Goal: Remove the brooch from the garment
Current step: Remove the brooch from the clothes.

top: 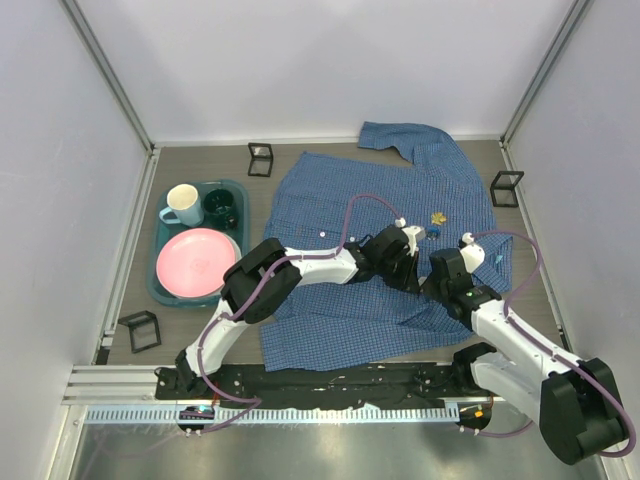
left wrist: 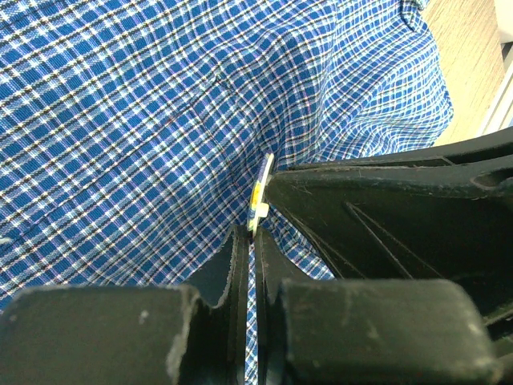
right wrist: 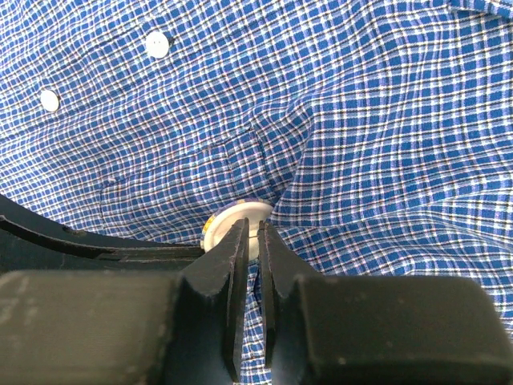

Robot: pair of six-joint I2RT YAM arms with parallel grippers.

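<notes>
The shirt [top: 330, 320] lay spread over the middle and right of the desk [top: 205, 162], a sleeve at the far edge. The brooch [right wrist: 228, 218] sat on it in the desk's right half, about midway between the near and far edges, hidden from above by the two wrists meeting over it. It was a small round disc, so it had no long axis to speak of. It stood on edge, its pale flat face turned to the right wrist camera. In the left wrist view the brooch [left wrist: 259, 196] showed only a thin yellow-and-blue rim.

The right fingers [right wrist: 228, 265] were drawn nearly together with a slim gap. Their tips overlapped the disc's lower edge and appeared to pinch it or its fastening (the contact itself was hidden behind the tips). The left fingers [left wrist: 240, 273] were pressed together just below the disc, tips almost touching it. Check cloth showed in the slit between them, but whether a fold was nipped there could not be told. The shirt puckered in ridges towards both sets of tips.

Both arms were at the brooch, the right one closer. The coming move likely turned on drawing the disc off the cloth, back along the right fingers' line, with the left side holding the shirt down.

No brand, label or writing could be read anywhere
</notes>
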